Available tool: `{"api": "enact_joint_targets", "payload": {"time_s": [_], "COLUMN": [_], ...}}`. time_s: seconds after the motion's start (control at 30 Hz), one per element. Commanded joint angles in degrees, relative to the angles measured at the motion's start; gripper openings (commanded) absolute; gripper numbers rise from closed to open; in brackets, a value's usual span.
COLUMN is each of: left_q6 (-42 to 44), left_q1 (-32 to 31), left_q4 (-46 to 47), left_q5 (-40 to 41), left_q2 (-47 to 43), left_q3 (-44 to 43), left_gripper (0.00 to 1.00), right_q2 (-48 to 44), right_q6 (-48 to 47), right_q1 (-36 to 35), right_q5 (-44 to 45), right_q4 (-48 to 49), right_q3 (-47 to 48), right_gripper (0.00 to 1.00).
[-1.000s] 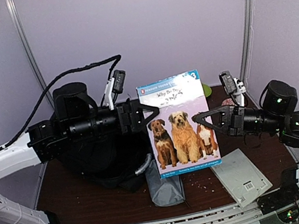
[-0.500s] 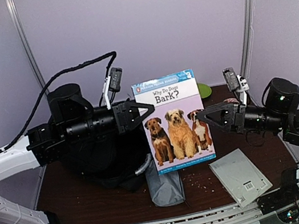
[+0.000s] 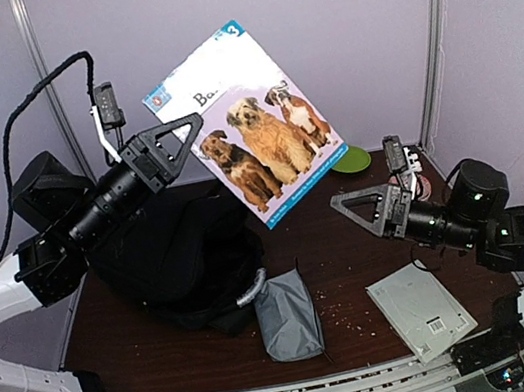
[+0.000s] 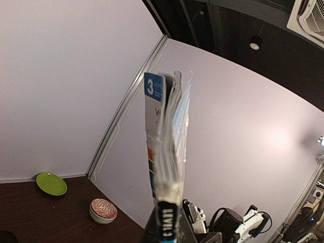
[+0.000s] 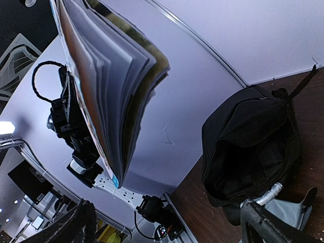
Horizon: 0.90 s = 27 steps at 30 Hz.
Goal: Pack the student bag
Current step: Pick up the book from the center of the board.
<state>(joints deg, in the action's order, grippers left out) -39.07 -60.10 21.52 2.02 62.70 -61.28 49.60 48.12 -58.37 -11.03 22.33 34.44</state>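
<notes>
Brown table (image 3: 348, 277): book (image 3: 249, 122) clamped in left gripper (image 3: 191, 127), long axis slanting down-right, raised above student bag (image 3: 176, 257) lying below it; right gripper (image 3: 338, 205) spread, empty, farther off.

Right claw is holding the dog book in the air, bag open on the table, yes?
No, the left claw holds the dog book in the air, as the top external view shows; the right claw is open. The bag lies open on the table.
</notes>
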Motion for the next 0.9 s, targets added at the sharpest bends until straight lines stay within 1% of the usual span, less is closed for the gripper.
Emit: {"api": "enact_joint_targets", "payload": {"time_s": [0.0,0.17,0.3,0.4,0.43,0.5,0.6,0.7,0.73,0.8,0.83,0.87], "left_q6": [-4.22,-9.83,-12.87,-14.09,-14.43,-15.14,-16.02,-16.21,-15.99,-15.28,-14.63,-13.43], "left_q1": [0.06,0.07,0.07,0.07,0.07,0.07,0.07,0.07,0.07,0.07,0.07,0.12], "left_q4": [11.44,16.77,18.1,18.9,19.03,19.22,19.57,19.21,18.63,15.86,13.7,11.13], "left_q5": [1.51,0.38,1.8,1.89,1.93,1.85,1.13,0.31,0.26,0.75,1.11,1.3], "left_q2": [1.45,3.2,3.22,3.21,3.33,3.69,4.39,4.73,4.66,4.08,3.57,2.85], "left_q3": [0.52,2.56,4.51,5.38,5.6,5.86,5.82,5.95,6.11,6.37,6.65,6.83], "left_gripper": [0.0,0.0,0.0,0.0,0.0,0.0,0.0,0.0,0.0,0.0,0.06,0.25], "right_q2": [3.84,7.34,7.54,7.42,7.41,7.54,8.18,8.28,7.93,6.54,5.58,4.27], "right_q6": [5.85,6.64,5.34,4.6,4.29,3.77,3.61,3.65,3.65,3.21,2.84,2.28], "right_q1": [-1.15,-1.27,-1.31,-1.31,-1.37,-1.31,-1.22,-1.09,-1.11,-0.78,-0.63,-0.54], "right_q5": [-0.22,0.8,3.94,5.38,5.84,7.13,6.97,6.61,6.63,6.8,7.18,7.76], "right_q4": [13.49,18.57,18.32,19.91,20.16,18.24,17.86,17.75,17.67,16.99,15.96,14.8], "right_q3": [0.12,1.99,2.75,2.9,3.11,4.15,5.01,5.32,5.21,4.89,4.65,4.27], "right_gripper": [1.0,0.97,0.93,0.86,0.82,0.7,0.46,0.25,0.19,0.01,0.0,0.0]}}
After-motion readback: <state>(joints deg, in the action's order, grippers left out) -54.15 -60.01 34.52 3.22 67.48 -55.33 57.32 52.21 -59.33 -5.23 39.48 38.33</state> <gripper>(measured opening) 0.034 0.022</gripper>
